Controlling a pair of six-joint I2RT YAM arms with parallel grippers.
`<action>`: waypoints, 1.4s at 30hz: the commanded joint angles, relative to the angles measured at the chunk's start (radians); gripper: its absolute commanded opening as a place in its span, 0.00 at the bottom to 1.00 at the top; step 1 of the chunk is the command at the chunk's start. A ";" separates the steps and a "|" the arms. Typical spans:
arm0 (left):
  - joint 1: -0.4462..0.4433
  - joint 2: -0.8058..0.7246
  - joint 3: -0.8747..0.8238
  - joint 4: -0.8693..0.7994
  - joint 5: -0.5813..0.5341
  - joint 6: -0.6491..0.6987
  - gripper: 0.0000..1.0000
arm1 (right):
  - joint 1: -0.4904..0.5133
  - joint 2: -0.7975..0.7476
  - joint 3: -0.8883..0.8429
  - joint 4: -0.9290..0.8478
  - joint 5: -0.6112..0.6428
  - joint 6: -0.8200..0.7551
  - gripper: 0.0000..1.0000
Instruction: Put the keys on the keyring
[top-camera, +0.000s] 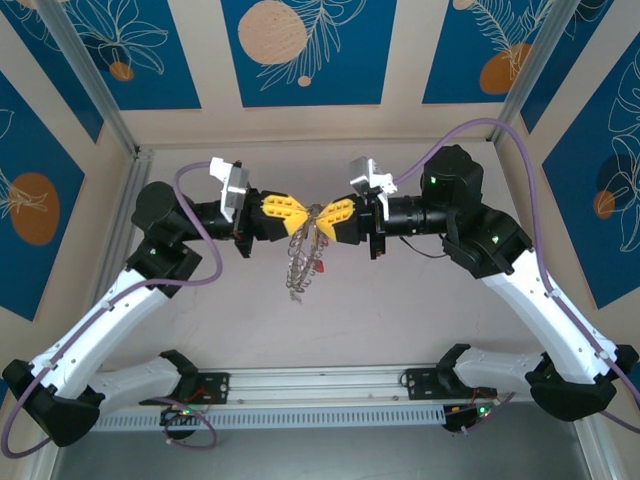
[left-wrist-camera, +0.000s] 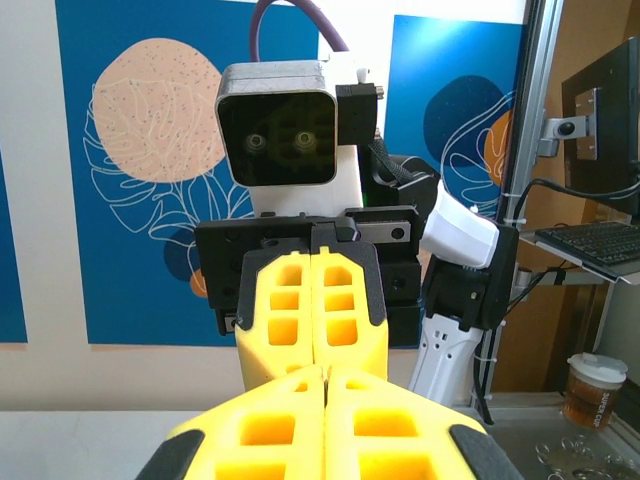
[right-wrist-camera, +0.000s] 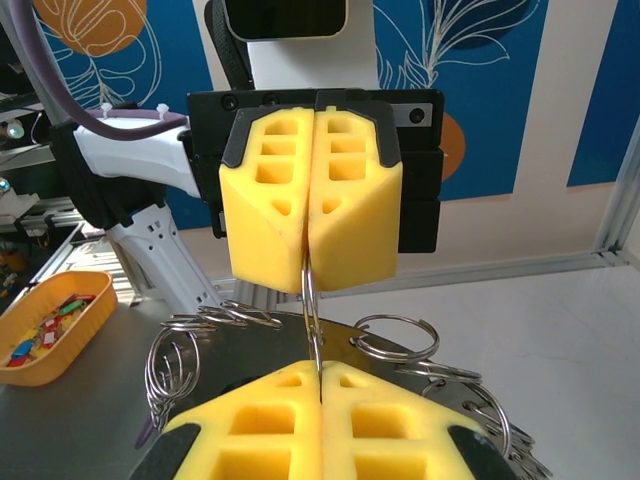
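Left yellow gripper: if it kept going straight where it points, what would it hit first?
The right arm's yellow gripper, almost at once: the left gripper faces it tip to tip, with the edge of the large silver-grey metal keyring, seemingly pinched by both, between.

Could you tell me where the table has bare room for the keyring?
Bare table: beyond the left hand and right hand up to the back wall, and between keyring and rail. Crowded centre, where both hands grip the keyring.

Bright even light, faint shadows, wrist fg soft
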 joint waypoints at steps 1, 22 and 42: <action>0.010 -0.003 0.023 0.095 0.038 -0.032 0.00 | -0.009 0.025 0.009 0.012 -0.004 0.026 0.03; 0.012 -0.005 0.011 0.162 0.052 -0.077 0.00 | -0.018 0.069 0.038 0.009 -0.033 0.066 0.02; 0.017 -0.004 0.016 0.198 0.102 -0.108 0.00 | -0.045 0.085 0.054 0.043 -0.137 0.117 0.02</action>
